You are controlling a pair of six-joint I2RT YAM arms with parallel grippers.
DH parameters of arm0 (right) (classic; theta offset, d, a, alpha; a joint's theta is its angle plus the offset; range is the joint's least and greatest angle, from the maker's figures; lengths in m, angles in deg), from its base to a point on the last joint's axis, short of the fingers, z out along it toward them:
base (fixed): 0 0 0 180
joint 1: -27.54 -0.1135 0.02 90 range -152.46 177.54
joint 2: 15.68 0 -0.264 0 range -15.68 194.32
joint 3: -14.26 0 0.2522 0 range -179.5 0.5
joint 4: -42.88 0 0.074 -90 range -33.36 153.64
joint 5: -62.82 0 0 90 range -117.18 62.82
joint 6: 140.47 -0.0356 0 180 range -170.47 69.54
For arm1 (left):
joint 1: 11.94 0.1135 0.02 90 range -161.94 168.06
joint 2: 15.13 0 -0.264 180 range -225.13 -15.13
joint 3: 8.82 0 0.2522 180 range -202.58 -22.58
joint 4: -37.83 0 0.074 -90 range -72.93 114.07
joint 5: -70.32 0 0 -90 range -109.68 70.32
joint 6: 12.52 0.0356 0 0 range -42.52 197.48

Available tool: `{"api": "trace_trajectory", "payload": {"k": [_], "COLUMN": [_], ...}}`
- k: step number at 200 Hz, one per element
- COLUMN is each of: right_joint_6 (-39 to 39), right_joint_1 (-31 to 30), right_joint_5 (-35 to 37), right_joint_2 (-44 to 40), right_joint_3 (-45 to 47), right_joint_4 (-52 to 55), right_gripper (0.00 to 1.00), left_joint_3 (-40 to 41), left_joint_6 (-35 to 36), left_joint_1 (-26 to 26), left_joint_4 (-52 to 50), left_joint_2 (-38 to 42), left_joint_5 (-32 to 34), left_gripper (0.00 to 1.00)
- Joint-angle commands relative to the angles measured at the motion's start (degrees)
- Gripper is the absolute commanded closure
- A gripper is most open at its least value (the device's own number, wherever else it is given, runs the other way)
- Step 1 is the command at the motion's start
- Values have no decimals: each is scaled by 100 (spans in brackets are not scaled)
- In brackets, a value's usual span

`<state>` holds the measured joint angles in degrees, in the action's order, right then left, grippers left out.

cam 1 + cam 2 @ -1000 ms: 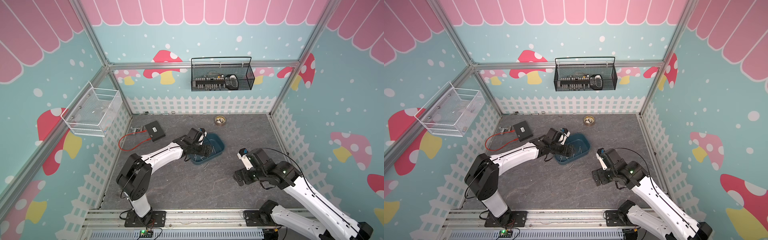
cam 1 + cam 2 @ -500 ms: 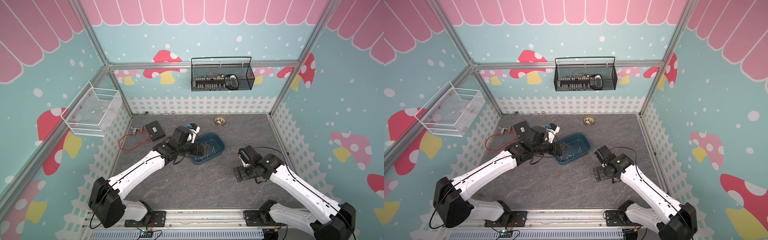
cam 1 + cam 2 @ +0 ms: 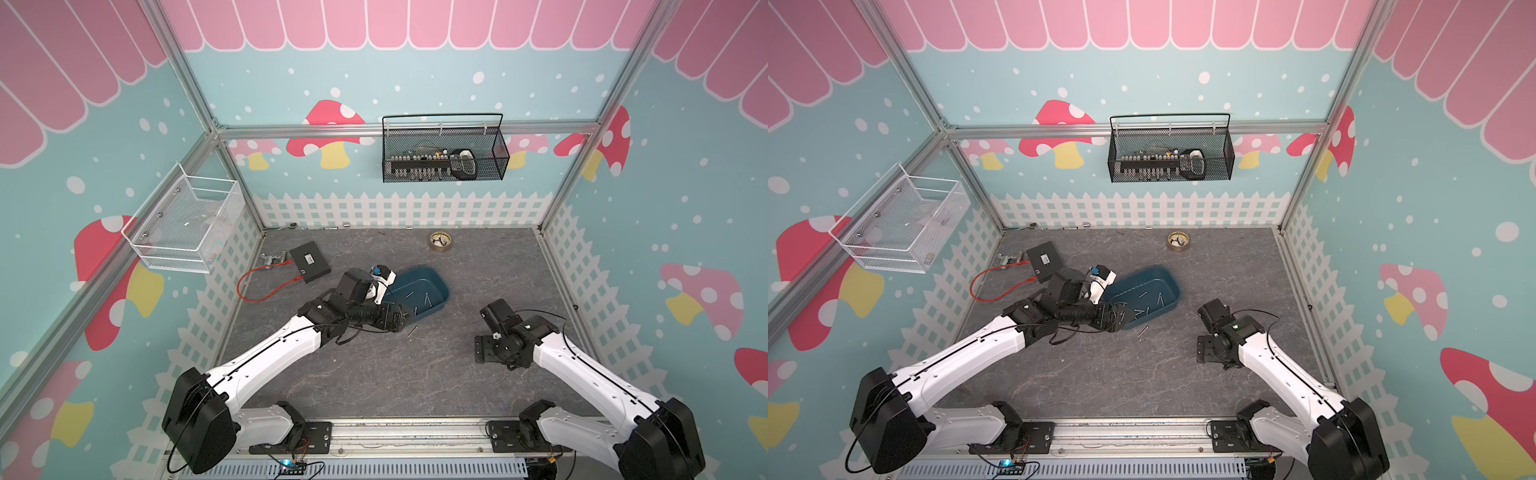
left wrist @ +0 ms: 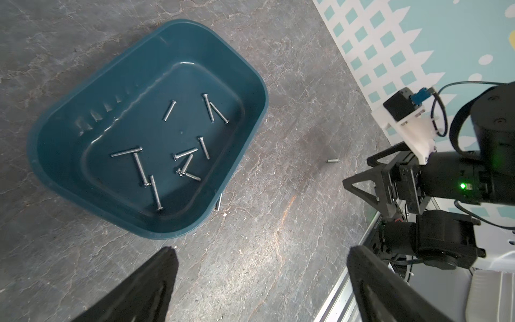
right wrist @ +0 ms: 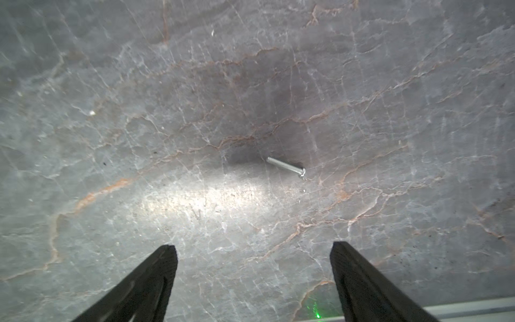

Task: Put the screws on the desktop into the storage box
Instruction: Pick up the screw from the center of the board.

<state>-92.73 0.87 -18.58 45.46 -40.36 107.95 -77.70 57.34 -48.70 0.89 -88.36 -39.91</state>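
The storage box (image 4: 55, 156) stands on the desktop (image 4: 278, 251) just ahead of the fingers (image 4: 145, 284) of the left gripper (image 4: 262, 251). About ten of the screws (image 4: 126, 152) lie inside it. A loose screw (image 4: 218, 202) lies on the desktop against the box wall nearest these fingers. A single screw (image 5: 285, 166) lies on the desktop ahead of the right gripper (image 5: 253, 246), in line with the gap between its fingers (image 5: 145, 284) and touching neither.

The box (image 4: 55, 156) is a dark teal tub with rounded corners and low walls, sitting flat on the grey marbled desktop (image 4: 278, 251). Inside it I count about ten thin silvery screws (image 4: 140, 169), lying flat at all angles. A loose screw (image 4: 218, 202) lies just beside the box's wall, half hidden by the rim. A far screw (image 4: 332, 160) lies on the desktop well apart from the box.
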Motion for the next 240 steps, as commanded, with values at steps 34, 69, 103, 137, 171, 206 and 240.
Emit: {"api": "trace_trajectory", "payload": {"k": [34, 69, 103, 137, 171, 206, 240], "right_joint_6": [-828, -883, -759, -626, -518, -402, -363], "right_joint_1": [252, 447, 634, 839, 1001, 1111, 1143], "right_joint_5": [-26, 49, 2, -45, -102, -192, -200], "right_joint_2": [-242, -18, 277, 387, 520, 707, 855], "right_joint_3": [706, 710, 762, 779, 776, 790, 787], "right_joint_4": [-704, -790, -1099, -1190, -1228, -1339, -1378], "right_gripper": [17, 17, 20, 27, 28, 33, 34], "left_joint_3": [237, 256, 280, 365, 368, 384, 394], "left_joint_6": [208, 168, 181, 133, 116, 158, 221], "left_joint_1": [81, 94, 101, 126, 173, 267, 286], "left_joint_4": [260, 265, 274, 273, 271, 287, 280], "left_joint_2": [11, -39, 13, 73, 80, 107, 138], "left_joint_5": [-456, -552, -562, -318, -363, -366, -524], "left_gripper": [1, 1, 1, 1, 1, 1, 1]}}
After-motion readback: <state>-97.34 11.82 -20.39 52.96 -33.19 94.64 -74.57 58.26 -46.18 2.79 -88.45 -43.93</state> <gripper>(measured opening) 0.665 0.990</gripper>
